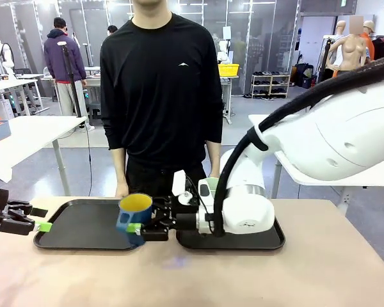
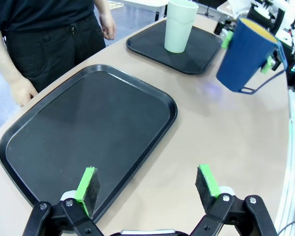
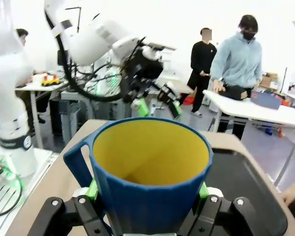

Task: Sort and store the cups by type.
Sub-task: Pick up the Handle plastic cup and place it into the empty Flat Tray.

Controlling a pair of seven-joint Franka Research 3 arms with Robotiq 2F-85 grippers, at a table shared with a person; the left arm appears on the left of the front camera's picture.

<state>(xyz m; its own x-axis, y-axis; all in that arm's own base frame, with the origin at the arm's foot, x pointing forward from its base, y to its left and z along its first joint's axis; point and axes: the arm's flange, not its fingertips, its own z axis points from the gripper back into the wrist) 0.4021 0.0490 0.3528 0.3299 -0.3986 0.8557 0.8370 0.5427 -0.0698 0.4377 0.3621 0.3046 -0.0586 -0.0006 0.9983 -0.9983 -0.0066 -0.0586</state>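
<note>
The right gripper (image 1: 143,229), clamped on the dark blue yellow-lined handled mug (image 1: 134,217), carries it over the left black tray's (image 1: 77,224) right edge; next, lower and release.

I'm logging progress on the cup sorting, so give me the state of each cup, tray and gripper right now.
Blue mug: upright, held off the table, at the left tray's right end.
Mint tumbler: upright on the right tray.
Left tray: nothing resting on it.
Right tray: holds the tumbler.
Right gripper: shut on the mug.
Left gripper: open, holding nothing, by the left tray's left end.
</note>
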